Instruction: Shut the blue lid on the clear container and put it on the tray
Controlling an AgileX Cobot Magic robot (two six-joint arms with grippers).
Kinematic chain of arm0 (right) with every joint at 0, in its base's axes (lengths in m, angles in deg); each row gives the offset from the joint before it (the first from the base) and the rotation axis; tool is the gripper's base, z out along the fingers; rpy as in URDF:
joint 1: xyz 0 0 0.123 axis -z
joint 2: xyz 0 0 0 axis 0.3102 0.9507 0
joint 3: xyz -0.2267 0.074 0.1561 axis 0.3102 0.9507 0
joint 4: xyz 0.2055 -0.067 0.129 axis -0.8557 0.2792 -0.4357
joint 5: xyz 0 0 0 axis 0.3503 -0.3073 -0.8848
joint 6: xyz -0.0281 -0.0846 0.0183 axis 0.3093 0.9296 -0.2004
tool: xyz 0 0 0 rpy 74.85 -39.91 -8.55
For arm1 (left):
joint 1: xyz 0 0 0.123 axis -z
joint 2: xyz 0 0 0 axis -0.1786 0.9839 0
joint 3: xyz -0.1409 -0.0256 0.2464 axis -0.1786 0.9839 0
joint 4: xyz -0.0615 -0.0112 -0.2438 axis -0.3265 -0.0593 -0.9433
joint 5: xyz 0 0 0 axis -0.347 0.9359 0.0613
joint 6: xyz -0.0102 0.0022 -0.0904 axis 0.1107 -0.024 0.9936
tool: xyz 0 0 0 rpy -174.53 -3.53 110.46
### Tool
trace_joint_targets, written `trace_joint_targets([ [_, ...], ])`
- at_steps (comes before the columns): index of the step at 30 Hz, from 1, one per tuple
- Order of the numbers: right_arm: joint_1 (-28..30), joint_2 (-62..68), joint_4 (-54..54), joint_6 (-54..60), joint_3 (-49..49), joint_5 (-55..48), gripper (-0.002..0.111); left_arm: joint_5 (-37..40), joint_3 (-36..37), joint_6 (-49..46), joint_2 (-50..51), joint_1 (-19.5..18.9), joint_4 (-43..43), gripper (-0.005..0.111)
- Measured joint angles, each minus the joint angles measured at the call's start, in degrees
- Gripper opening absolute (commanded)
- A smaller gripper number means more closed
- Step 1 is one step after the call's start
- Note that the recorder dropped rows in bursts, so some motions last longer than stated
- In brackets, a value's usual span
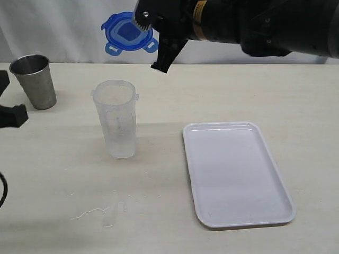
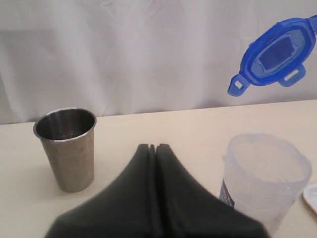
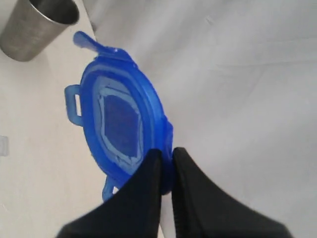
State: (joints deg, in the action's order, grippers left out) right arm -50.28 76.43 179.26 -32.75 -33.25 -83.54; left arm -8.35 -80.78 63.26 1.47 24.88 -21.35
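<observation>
The blue lid (image 1: 127, 33) hangs high in the air in front of the white backdrop, up and behind the clear container (image 1: 117, 119). My right gripper (image 1: 143, 22) is shut on the lid's edge; in the right wrist view its two black fingers pinch the rim of the lid (image 3: 116, 124) at the right gripper's tips (image 3: 167, 153). The container stands upright and open-topped on the table, left of the white tray (image 1: 238, 174), which has nothing on it. My left gripper (image 2: 152, 147) is shut on nothing, low over the table, facing the container (image 2: 265, 181) and the raised lid (image 2: 275, 52).
A metal cup (image 1: 34, 80) stands upright at the back left, also seen as the cup (image 2: 67, 148) in the left wrist view. Black parts of the left arm (image 1: 13, 115) sit at the table's left edge. Small water drops (image 1: 106, 211) lie near the front.
</observation>
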Motion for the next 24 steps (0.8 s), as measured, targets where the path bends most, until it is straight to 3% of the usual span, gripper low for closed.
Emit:
trace_joint_targets([
  [8, -3.14, 2.55, -0.87, 1.75, 0.10, -6.94, 0.004, -4.31, 8.00, 2.18, -6.03, 0.00, 0.11, 0.000],
  [24, -12.89, 2.22, -2.78, 6.81, 4.98, -26.29, 0.004, -5.24, 8.13, 2.30, -6.49, 0.00, 0.23, 0.000],
])
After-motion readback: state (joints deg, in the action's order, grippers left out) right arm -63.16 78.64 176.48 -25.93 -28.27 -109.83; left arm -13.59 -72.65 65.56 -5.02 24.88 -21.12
